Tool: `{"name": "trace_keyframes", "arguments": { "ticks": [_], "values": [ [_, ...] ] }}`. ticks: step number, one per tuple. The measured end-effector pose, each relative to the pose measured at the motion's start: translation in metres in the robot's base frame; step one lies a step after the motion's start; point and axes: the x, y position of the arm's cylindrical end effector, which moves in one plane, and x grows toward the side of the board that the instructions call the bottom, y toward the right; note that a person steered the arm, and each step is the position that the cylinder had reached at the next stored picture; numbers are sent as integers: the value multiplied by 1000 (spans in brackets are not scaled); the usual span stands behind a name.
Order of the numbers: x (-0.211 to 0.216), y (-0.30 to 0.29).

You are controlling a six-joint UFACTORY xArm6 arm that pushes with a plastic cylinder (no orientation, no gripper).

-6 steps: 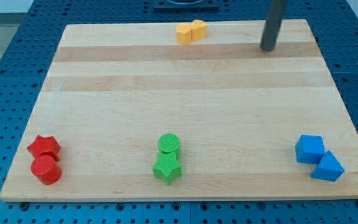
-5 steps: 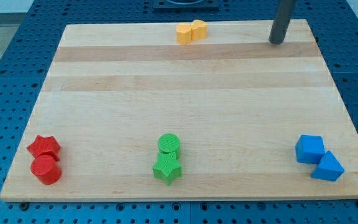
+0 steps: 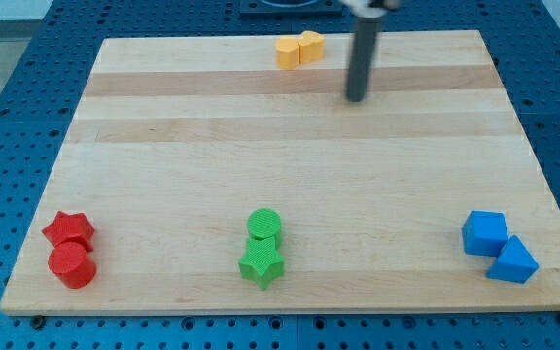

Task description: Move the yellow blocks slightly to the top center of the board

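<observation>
Two yellow blocks sit touching at the view's top centre: a yellow block on the left and a yellow block on the right; their shapes are hard to make out. My tip rests on the wooden board, to the right of and a little below the yellow pair, clear of them.
A red star block and a red cylinder sit at the bottom left. A green cylinder and a green star sit at the bottom centre. A blue cube and a blue wedge-like block sit at the bottom right.
My tip has moved from the board's top right corner to the left and slightly down, closer to the yellow blocks. No block has moved.
</observation>
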Motion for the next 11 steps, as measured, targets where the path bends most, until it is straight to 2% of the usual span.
{"name": "trace_keyframes", "arguments": {
  "ticks": [1,2,3,5,9,10,11],
  "values": [
    [-4,-96],
    [-35,-139],
    [-53,-140],
    [-74,-119],
    [-81,-64],
    [-69,-64],
    [-45,-13]
  ]
}}
